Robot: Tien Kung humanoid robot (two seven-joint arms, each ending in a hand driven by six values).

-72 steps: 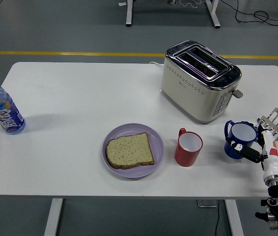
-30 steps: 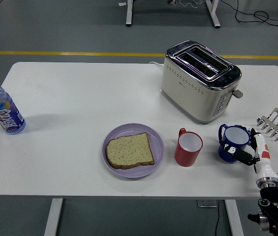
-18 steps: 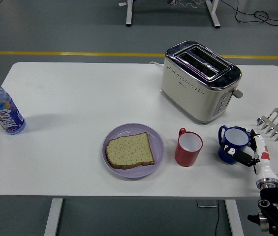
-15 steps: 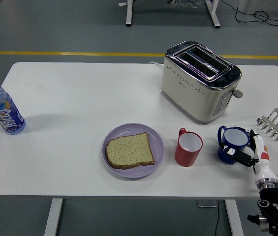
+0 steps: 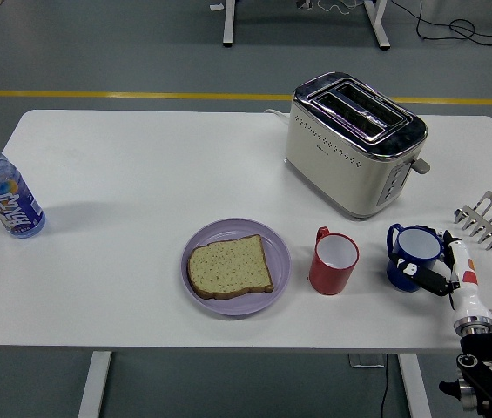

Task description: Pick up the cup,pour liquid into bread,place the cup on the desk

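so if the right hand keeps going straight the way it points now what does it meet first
The right hand points up and left, and its fingers already seem to be on the blue cup, so that comes first. Beyond it the line runs toward the toaster, though depth is hard to judge.

- The right hand is seen at the lower right of the frame, reaching in from the bottom right corner.
- Its black fingers are curled around a blue cup, and the white body of the hand has a red mark.
- The black wrist and forearm are cut off by the frame's lower right edge.
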